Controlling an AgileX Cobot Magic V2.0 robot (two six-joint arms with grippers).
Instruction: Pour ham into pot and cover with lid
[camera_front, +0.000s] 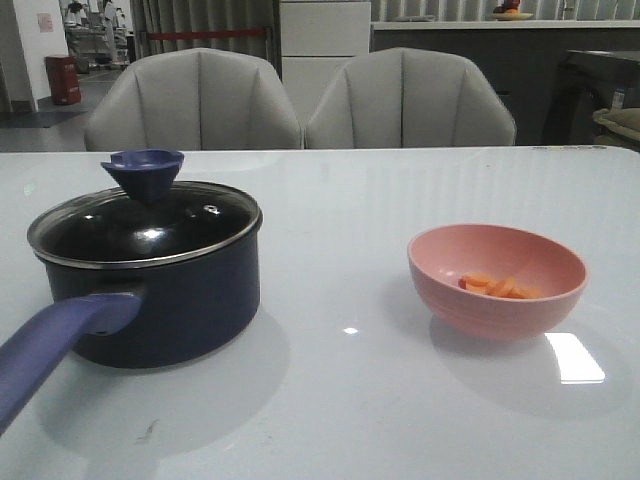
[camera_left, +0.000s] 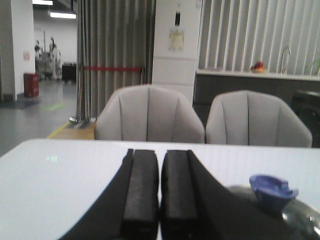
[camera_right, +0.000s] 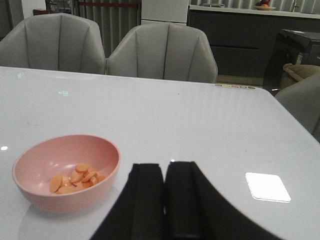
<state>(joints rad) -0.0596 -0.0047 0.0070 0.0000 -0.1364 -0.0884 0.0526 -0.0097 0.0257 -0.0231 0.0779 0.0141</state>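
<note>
On the left of the white table (camera_front: 340, 420) stands the pot (camera_front: 165, 300), likely heavy and rigid, its long handle (camera_front: 55, 345) reaching toward the near edge, with the glass lid (camera_front: 140, 225) seated on it; that lid is breakable and slick, so its blue knob (camera_front: 143, 170) looks the safest hold. To the right sits the pink bowl (camera_front: 497, 280), probably light and best pinched at the rim, holding the ham (camera_front: 497, 286), small loose slices that should slide out easily. The left gripper (camera_left: 160, 200) and right gripper (camera_right: 165, 200) each have fingers pressed together on nothing.

Pink bowl (camera_front: 497, 280) on white table (camera_front: 350, 400), two grey chairs (camera_front: 300, 100) behind, red bin (camera_front: 63, 80)
</note>
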